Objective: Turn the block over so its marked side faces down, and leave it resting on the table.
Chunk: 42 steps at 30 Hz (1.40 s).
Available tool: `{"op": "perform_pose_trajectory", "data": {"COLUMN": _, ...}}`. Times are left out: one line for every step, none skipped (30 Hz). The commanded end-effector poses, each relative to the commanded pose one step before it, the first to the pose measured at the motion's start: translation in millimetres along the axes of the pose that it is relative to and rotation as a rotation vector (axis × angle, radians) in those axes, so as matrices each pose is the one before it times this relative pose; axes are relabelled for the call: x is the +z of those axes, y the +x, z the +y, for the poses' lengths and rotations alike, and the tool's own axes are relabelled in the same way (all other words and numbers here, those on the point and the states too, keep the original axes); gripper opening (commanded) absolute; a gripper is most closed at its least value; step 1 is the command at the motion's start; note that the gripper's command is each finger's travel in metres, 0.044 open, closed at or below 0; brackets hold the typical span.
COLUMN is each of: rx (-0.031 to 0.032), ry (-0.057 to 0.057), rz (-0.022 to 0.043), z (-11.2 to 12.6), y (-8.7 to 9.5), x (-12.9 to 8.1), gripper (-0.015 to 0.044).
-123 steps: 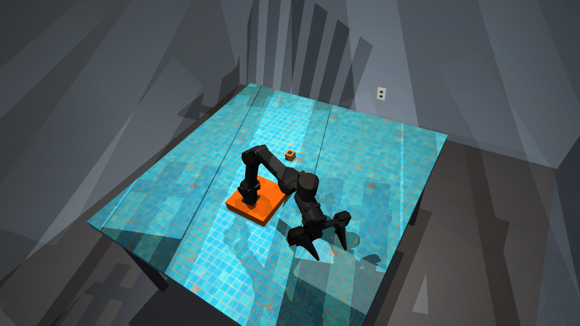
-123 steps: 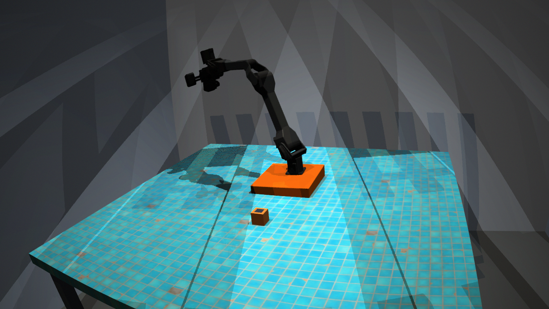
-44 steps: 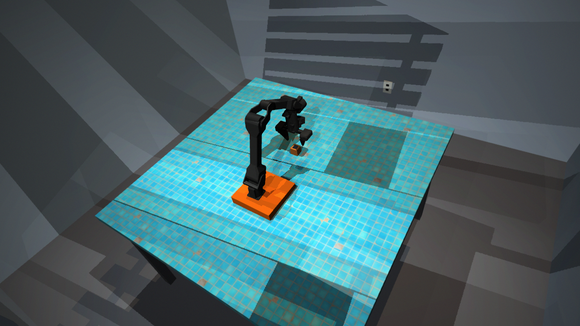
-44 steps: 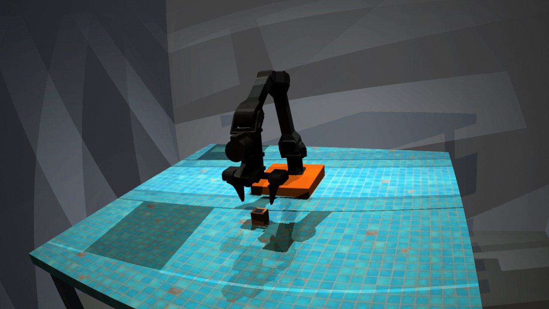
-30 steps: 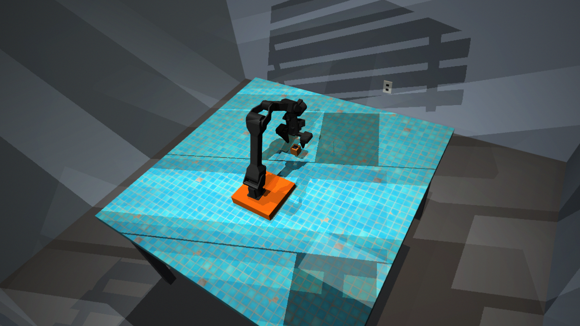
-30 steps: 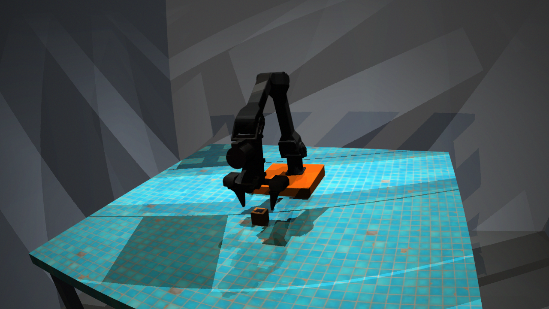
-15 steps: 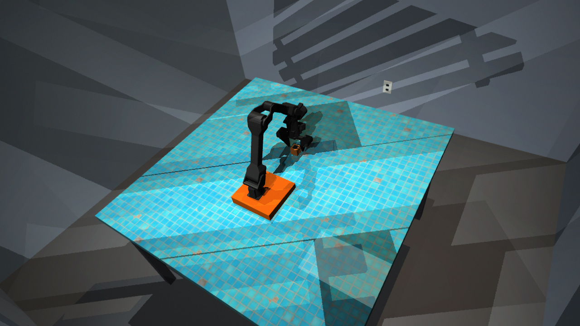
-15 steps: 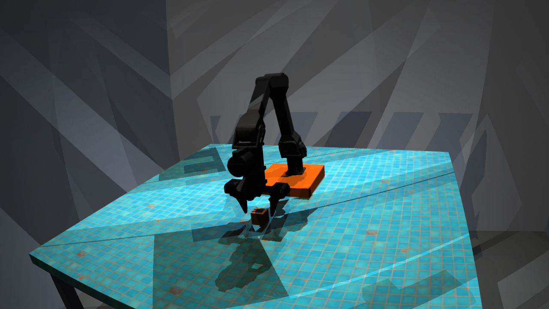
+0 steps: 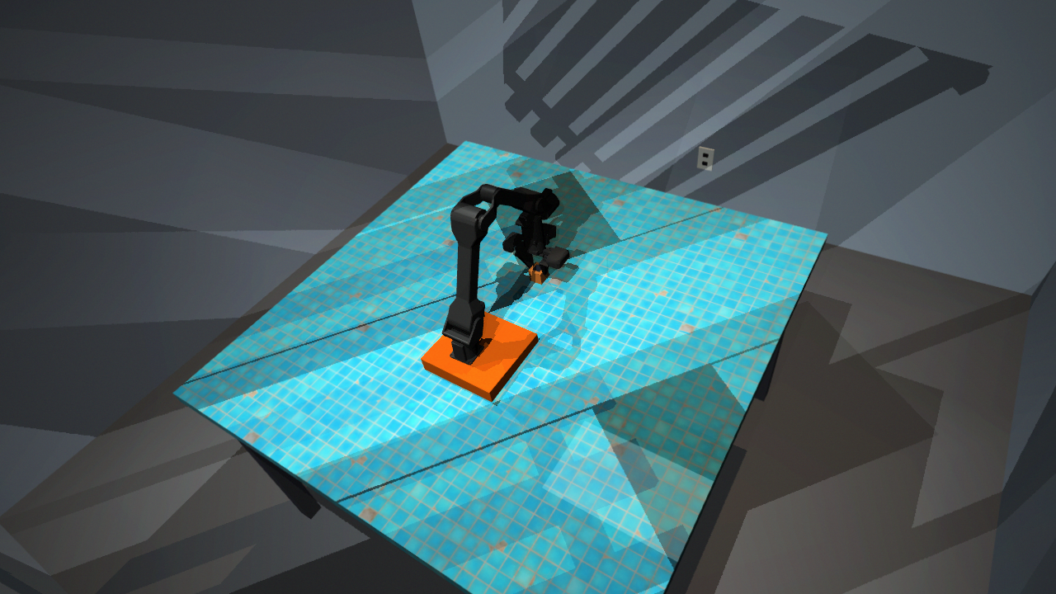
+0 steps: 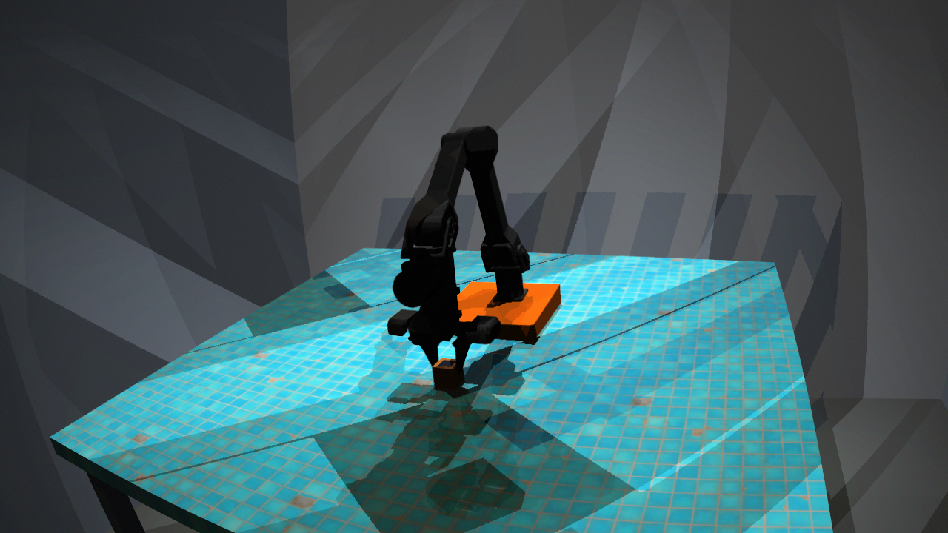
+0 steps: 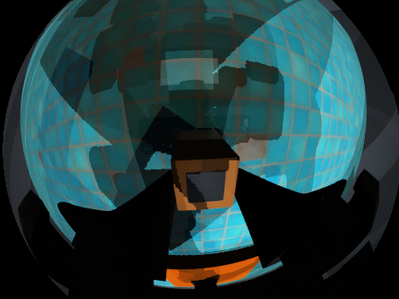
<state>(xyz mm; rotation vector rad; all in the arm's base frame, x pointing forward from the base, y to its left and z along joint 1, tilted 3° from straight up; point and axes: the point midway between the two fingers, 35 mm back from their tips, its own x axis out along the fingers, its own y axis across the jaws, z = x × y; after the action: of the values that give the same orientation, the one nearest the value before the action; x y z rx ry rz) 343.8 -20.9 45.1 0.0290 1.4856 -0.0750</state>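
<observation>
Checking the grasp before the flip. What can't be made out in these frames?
- Contact between fingers and block: exterior view too dark, top view too small.
- Whether the block sits on the table or is lifted: shadow hides its base.
- Block's far and bottom faces: hidden in all views.
- Fingertips in the wrist view: black on black, blurred by the lens.
- Gripper in the top view: tiny, partly behind the wrist.

The block point(image 10: 448, 374) rests on the table point(image 10: 663, 371), with its marked side up in the exterior view. The gripper point(image 10: 445, 357) comes down from above the block, one finger against each of two opposite sides. The base plate point(image 10: 530, 304) lies on the table behind the block, near it, with the arm rising from the plate.
</observation>
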Motion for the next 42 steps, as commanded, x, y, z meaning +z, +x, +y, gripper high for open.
{"op": "perform_pose_trajectory", "data": {"rx": 0.00091, "ry": -0.0048, "rz": 0.00504, "z": 0.15, "y": 1.82, "x": -0.64, "gripper": 0.0137}}
{"op": "perform_pose_trajectory", "data": {"rx": 0.0, "ry": 0.0, "rz": 0.0, "z": 0.0, "y": 0.0, "x": 0.0, "gripper": 0.013}}
{"op": "perform_pose_trajectory", "data": {"rx": 0.0, "ry": 0.0, "rz": 0.0, "z": 0.0, "y": 0.0, "x": 0.0, "gripper": 0.0124}}
{"op": "perform_pose_trajectory", "data": {"rx": 0.0, "ry": 0.0, "rz": 0.0, "z": 0.0, "y": 0.0, "x": 0.0, "gripper": 0.0117}}
{"op": "perform_pose_trajectory", "data": {"rx": 0.0, "ry": 0.0, "rz": 0.0, "z": 0.0, "y": 0.0, "x": 0.0, "gripper": 0.011}}
{"op": "perform_pose_trajectory", "data": {"rx": 0.0, "ry": 0.0, "rz": 0.0, "z": 0.0, "y": 0.0, "x": 0.0, "gripper": 0.0104}}
{"op": "perform_pose_trajectory", "data": {"rx": 0.0, "ry": 0.0, "rz": 0.0, "z": 0.0, "y": 0.0, "x": 0.0, "gripper": 0.0097}}
{"op": "perform_pose_trajectory", "data": {"rx": 0.0, "ry": 0.0, "rz": 0.0, "z": 0.0, "y": 0.0, "x": 0.0, "gripper": 0.009}}
{"op": "perform_pose_trajectory", "data": {"rx": 0.0, "ry": 0.0, "rz": 0.0, "z": 0.0, "y": 0.0, "x": 0.0, "gripper": 0.0084}}
{"op": "perform_pose_trajectory", "data": {"rx": 0.0, "ry": 0.0, "rz": -0.00001, "z": 0.0, "y": -1.23, "x": 0.07, "gripper": 0.0057}}
{"op": "perform_pose_trajectory", "data": {"rx": 0.00001, "ry": 0.0, "rz": -0.00003, "z": 0.0, "y": -3.71, "x": 0.17, "gripper": 0.0031}}
{"op": "perform_pose_trajectory", "data": {"rx": 0.00002, "ry": 0.0, "rz": -0.00004, "z": 0.01, "y": -6.2, "x": 0.18, "gripper": 0.0005}}
{"op": "perform_pose_trajectory", "data": {"rx": 0.00002, "ry": 0.0, "rz": -0.00003, "z": 0.0, "y": -7.66, "x": 0.04, "gripper": 0.0}}
{"op": "perform_pose_trajectory", "data": {"rx": 0.00002, "ry": 0.0, "rz": -0.00001, "z": 0.0, "y": -6.27, "x": -0.12, "gripper": 0.0}}
{"op": "perform_pose_trajectory", "data": {"rx": 0.00001, "ry": 0.0, "rz": 0.0, "z": 0.0, "y": -3.77, "x": -0.14, "gripper": 0.0}}
{"op": "perform_pose_trajectory", "data": {"rx": 0.0, "ry": 0.0, "rz": 0.0, "z": 0.0, "y": -1.26, "x": -0.06, "gripper": 0.0}}
{"op": "perform_pose_trajectory", "data": {"rx": 0.0, "ry": 0.0, "rz": 0.0, "z": 0.0, "y": 0.0, "x": 0.0, "gripper": 0.0}}
{"op": "perform_pose_trajectory", "data": {"rx": 0.0, "ry": 0.0, "rz": 0.0, "z": 0.0, "y": 0.0, "x": 0.0, "gripper": 0.0}}
{"op": "perform_pose_trajectory", "data": {"rx": 0.0, "ry": 0.0, "rz": 0.0, "z": 0.0, "y": 0.0, "x": 0.0, "gripper": 0.0}}
{"op": "perform_pose_trajectory", "data": {"rx": 0.00002, "ry": 0.0, "rz": -0.00255, "z": 0.0, "y": 0.12, "x": 0.04, "gripper": 0.0}}
{"op": "perform_pose_trajectory", "data": {"rx": 0.00005, "ry": 0.0, "rz": -0.00766, "z": 0.01, "y": 0.36, "x": 0.13, "gripper": 0.0}}
{"op": "perform_pose_trajectory", "data": {"rx": 0.00007, "ry": 0.0, "rz": -0.01277, "z": 0.02, "y": 0.59, "x": 0.2, "gripper": 0.0}}
{"op": "perform_pose_trajectory", "data": {"rx": 0.00008, "ry": 0.0, "rz": -0.01574, "z": 0.02, "y": 0.7, "x": 0.22, "gripper": 0.0}}
{"op": "perform_pose_trajectory", "data": {"rx": 0.00008, "ry": 0.0, "rz": -0.01576, "z": 0.02, "y": 0.68, "x": 0.19, "gripper": 0.0}}
{"op": "perform_pose_trajectory", "data": {"rx": 0.00007, "ry": 0.0, "rz": -0.01576, "z": 0.02, "y": 0.65, "x": 0.16, "gripper": 0.0}}
{"op": "perform_pose_trajectory", "data": {"rx": 0.00007, "ry": 0.0, "rz": -0.01575, "z": 0.02, "y": 0.62, "x": 0.13, "gripper": 0.0}}
{"op": "perform_pose_trajectory", "data": {"rx": 0.00006, "ry": 0.0, "rz": -0.01575, "z": 0.01, "y": 0.58, "x": 0.1, "gripper": 0.0}}
{"op": "perform_pose_trajectory", "data": {"rx": 0.00005, "ry": 0.0, "rz": -0.01575, "z": 0.01, "y": 0.55, "x": 0.07, "gripper": 0.0}}
{"op": "perform_pose_trajectory", "data": {"rx": 0.00005, "ry": 0.0, "rz": -0.01575, "z": 0.01, "y": 0.52, "x": 0.04, "gripper": 0.0}}
{"op": "perform_pose_trajectory", "data": {"rx": 0.00004, "ry": 0.0, "rz": -0.01572, "z": 0.01, "y": 0.49, "x": 0.01, "gripper": 0.0}}
{"op": "perform_pose_trajectory", "data": {"rx": 0.00004, "ry": 0.0, "rz": -0.01574, "z": 0.01, "y": 0.45, "x": -0.02, "gripper": 0.0}}
{"op": "perform_pose_trajectory", "data": {"rx": 0.00003, "ry": 0.0, "rz": -0.01574, "z": 0.01, "y": 0.42, "x": -0.04, "gripper": 0.0}}
{"op": "perform_pose_trajectory", "data": {"rx": 0.00002, "ry": 0.0, "rz": -0.01574, "z": 0.01, "y": 0.38, "x": -0.07, "gripper": 0.0}}
{"op": "perform_pose_trajectory", "data": {"rx": 0.00002, "ry": 0.0, "rz": -0.01574, "z": 0.01, "y": 0.35, "x": -0.1, "gripper": 0.0}}
{"op": "perform_pose_trajectory", "data": {"rx": 0.00001, "ry": 0.0, "rz": -0.01573, "z": 0.0, "y": 0.31, "x": -0.12, "gripper": 0.0}}
{"op": "perform_pose_trajectory", "data": {"rx": 0.00001, "ry": 0.0, "rz": -0.01573, "z": 0.0, "y": 0.27, "x": -0.15, "gripper": 0.0}}
{"op": "perform_pose_trajectory", "data": {"rx": 0.0, "ry": 0.0, "rz": -0.01573, "z": 0.0, "y": 0.23, "x": -0.17, "gripper": 0.0}}
{"op": "perform_pose_trajectory", "data": {"rx": -0.00001, "ry": 0.0, "rz": -0.01573, "z": 0.0, "y": 0.2, "x": -0.19, "gripper": 0.0}}
{"op": "perform_pose_trajectory", "data": {"rx": -0.00001, "ry": 0.0, "rz": -0.01572, "z": 0.0, "y": 0.16, "x": -0.22, "gripper": 0.0}}
{"op": "perform_pose_trajectory", "data": {"rx": -0.00002, "ry": 0.0, "rz": -0.0157, "z": 0.0, "y": 0.12, "x": -0.24, "gripper": 0.0}}
{"op": "perform_pose_trajectory", "data": {"rx": -0.00002, "ry": 0.0, "rz": -0.01572, "z": 0.0, "y": 0.08, "x": -0.26, "gripper": 0.0}}
{"op": "perform_pose_trajectory", "data": {"rx": -0.00003, "ry": 0.0, "rz": -0.01572, "z": 0.0, "y": 0.03, "x": -0.28, "gripper": 0.0}}
